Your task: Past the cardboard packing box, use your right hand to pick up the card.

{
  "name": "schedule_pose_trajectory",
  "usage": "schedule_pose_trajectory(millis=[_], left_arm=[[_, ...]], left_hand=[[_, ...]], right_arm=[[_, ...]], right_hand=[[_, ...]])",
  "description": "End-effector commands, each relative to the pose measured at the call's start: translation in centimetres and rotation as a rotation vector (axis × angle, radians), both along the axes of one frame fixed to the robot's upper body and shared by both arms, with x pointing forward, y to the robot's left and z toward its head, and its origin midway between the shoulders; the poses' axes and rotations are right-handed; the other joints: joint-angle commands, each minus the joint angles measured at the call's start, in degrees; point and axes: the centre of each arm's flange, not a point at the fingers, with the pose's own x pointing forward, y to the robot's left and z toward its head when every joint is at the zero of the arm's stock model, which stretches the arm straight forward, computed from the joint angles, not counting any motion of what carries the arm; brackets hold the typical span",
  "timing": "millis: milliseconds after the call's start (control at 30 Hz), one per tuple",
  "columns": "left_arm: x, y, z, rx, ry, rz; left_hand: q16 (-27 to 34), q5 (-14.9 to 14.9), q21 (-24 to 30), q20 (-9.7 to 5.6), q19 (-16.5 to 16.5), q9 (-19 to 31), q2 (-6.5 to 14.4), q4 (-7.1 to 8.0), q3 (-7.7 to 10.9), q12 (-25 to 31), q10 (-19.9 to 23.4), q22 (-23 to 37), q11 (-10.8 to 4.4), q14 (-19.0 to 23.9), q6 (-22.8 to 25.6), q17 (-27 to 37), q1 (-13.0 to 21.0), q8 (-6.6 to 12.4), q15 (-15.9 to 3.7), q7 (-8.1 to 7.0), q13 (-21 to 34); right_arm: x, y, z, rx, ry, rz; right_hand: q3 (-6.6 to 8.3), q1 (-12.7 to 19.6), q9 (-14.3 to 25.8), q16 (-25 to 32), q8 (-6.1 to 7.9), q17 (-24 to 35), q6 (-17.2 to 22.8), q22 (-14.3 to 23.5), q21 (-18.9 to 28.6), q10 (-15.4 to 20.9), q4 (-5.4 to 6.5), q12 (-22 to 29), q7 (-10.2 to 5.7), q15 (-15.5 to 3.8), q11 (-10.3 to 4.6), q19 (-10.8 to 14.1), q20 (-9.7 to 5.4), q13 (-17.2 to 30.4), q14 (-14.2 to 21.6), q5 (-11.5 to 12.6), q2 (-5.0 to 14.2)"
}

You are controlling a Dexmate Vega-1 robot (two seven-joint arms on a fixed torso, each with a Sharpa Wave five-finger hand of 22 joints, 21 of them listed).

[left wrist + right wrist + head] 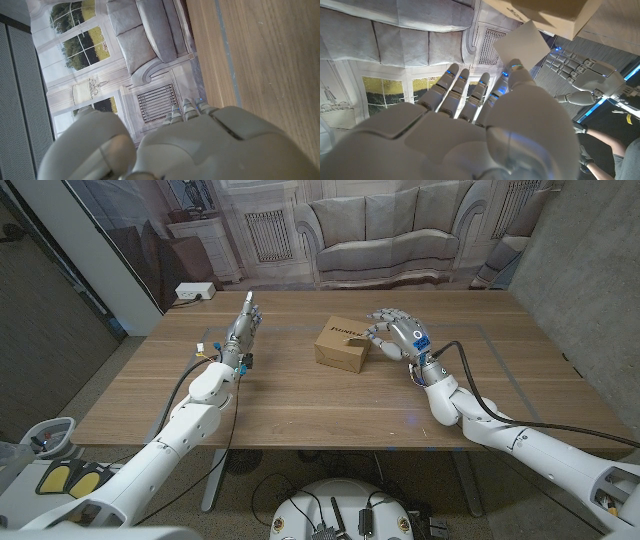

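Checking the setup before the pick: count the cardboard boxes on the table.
1. A single cardboard box sits near the table's middle, right beside the right hand. Nothing else there looks like a box.

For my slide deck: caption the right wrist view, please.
Right hand reaching, a fingertip at the white card beside the cardboard box, left hand beyond.

Back of the left hand [200, 150], fingers [187, 111] together, wooden table [270, 60], printed sofa backdrop [125, 55]

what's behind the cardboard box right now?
Right hand reaches beside and past the cardboard box; a white card sits at its fingertips. The box hides the table behind it.
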Motion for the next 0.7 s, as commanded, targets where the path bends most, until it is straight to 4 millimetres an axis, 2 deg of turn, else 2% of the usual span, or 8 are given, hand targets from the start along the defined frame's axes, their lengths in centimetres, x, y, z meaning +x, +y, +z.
schedule_pose_trajectory(millis=[33, 700], left_arm=[[-0.2, 0.0, -0.2, -0.003, 0.001, 0.005], [-0.3, -0.2, -0.2, 0.002, 0.004, 0.005]], left_hand=[[-0.1, 0.3, -0.2, -0.54, -0.2, 0.2, 0.3, -0.09, -0.4, 0.0, -0.2, 0.1, 0.08, -0.3, 0.0, 0.2, 0.1, -0.1, 0.16, 0.13, 0.2], [-0.1, 0.3, -0.2, -0.58, -0.2, 0.2, 0.4, -0.09, -0.62, 0.0, -0.2, 0.1, -0.09, -0.3, 0.0, 0.2, 0.2, -0.12, 0.16, 0.15, 0.2]], right_arm=[[-0.7, 0.1, 1.1, 0.025, 0.056, -0.01], [-2.1, -0.2, 2.8, 0.022, 0.094, -0.028]], right_hand=[[-0.18, -0.1, 0.1, 0.2, 0.18, 0.2, 0.5, 0.2, 0.3, -0.2, 0.19, 0.0, -0.12, -7.39, -0.02, 0.7, -4.61, 0.1, 0.6, -0.2, 0.36], [-0.23, 0.1, 0.0, 0.2, 0.03, 0.2, 0.5, 0.2, 0.4, -0.7, 0.1, -0.4, -0.1, -7.33, -0.02, 1.1, -4.65, 0.0, 0.8, -0.5, 0.55]])
